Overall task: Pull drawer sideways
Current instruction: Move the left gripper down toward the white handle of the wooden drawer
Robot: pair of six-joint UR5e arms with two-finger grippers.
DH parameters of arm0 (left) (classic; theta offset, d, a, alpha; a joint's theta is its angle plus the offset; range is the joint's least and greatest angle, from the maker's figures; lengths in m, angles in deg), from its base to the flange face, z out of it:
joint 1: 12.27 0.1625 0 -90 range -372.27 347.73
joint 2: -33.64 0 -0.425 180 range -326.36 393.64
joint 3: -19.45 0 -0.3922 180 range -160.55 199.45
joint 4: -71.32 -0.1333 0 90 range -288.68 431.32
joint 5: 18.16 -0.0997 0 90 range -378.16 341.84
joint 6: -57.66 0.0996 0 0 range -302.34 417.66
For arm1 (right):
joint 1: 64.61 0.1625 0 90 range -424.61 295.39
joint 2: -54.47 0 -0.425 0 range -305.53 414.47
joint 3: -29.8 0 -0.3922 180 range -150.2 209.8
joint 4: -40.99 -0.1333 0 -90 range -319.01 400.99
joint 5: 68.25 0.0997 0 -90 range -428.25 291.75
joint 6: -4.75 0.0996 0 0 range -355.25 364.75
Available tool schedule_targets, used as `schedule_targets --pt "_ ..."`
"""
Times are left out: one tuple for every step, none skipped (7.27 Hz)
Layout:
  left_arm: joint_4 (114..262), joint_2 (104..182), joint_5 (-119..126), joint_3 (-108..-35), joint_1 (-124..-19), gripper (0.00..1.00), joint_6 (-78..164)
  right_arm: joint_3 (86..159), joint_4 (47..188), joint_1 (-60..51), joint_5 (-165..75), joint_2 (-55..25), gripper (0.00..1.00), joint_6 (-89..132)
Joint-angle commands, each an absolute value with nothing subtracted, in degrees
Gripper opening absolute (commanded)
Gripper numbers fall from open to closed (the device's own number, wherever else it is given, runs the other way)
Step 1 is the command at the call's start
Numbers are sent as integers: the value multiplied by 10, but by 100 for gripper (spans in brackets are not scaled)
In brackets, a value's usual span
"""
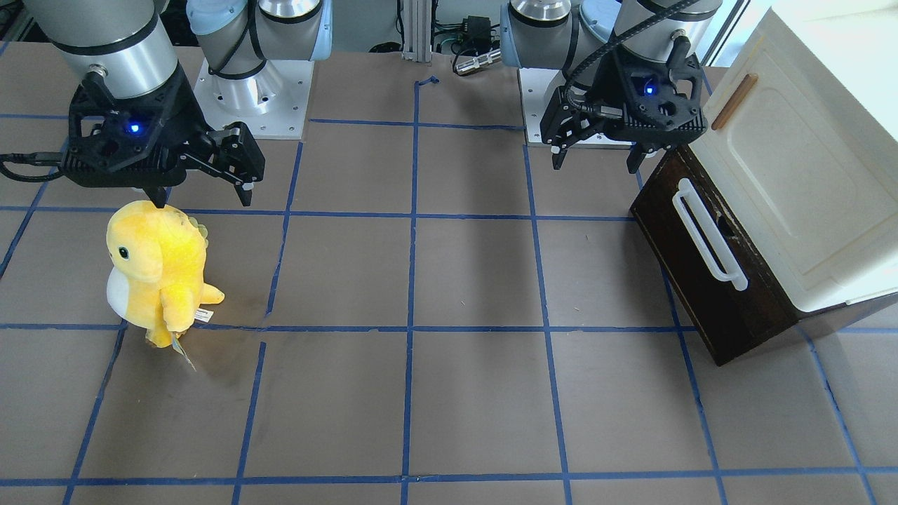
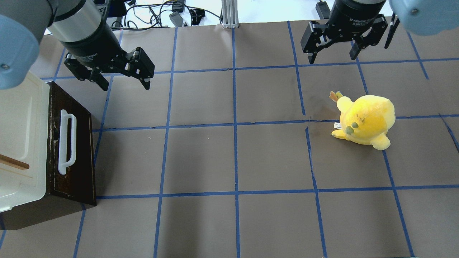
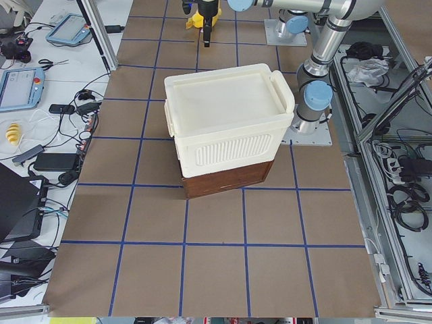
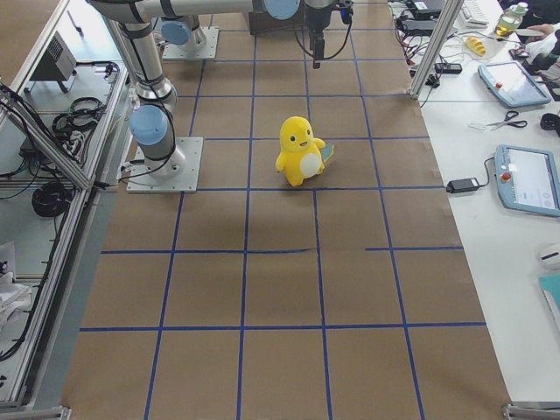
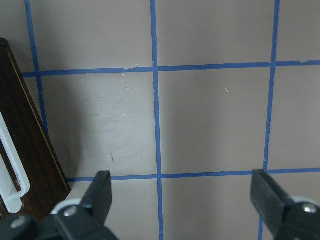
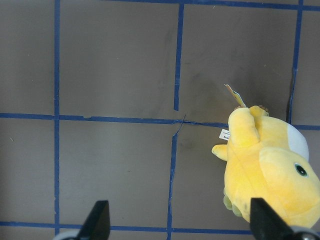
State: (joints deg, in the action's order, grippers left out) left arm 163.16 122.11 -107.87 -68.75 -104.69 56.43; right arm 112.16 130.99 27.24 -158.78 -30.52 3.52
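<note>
The drawer (image 2: 77,150) is dark brown with a long white bar handle (image 2: 67,141) and sits under a cream cabinet at the table's left end. It looks pushed in, and no pale interior shows. It also shows in the front view (image 1: 701,294) and at the left edge of the left wrist view (image 5: 27,145). My left gripper (image 2: 126,86) is open and empty, hovering beside the drawer's robot-side corner; it also shows in the front view (image 1: 596,165). My right gripper (image 2: 331,59) is open and empty, far from the drawer.
The cream cabinet (image 2: 18,136) with a small brown wooden handle (image 1: 734,102) sits on top of the drawer. A yellow plush toy (image 2: 365,120) stands below my right gripper, also in the right wrist view (image 6: 270,170). Blue tape lines grid the brown table.
</note>
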Motion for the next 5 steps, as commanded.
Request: schedule_targets --pt "1630 1221 -1087 -687 -1045 100 564 1122 1310 272 -1588 -305 100 35" --pt "1632 1221 -1087 -688 -1045 100 564 1122 1310 272 -1588 -305 100 35" --pt "1631 1226 -1086 -691 -1046 100 564 1122 1310 272 -1588 -305 100 35" --pt "1622 1228 -1085 -707 -1046 100 559 1122 1310 272 -1588 -305 100 35" --pt "1624 1225 -1087 -715 -1046 100 559 1122 1310 272 -1588 -305 100 35"
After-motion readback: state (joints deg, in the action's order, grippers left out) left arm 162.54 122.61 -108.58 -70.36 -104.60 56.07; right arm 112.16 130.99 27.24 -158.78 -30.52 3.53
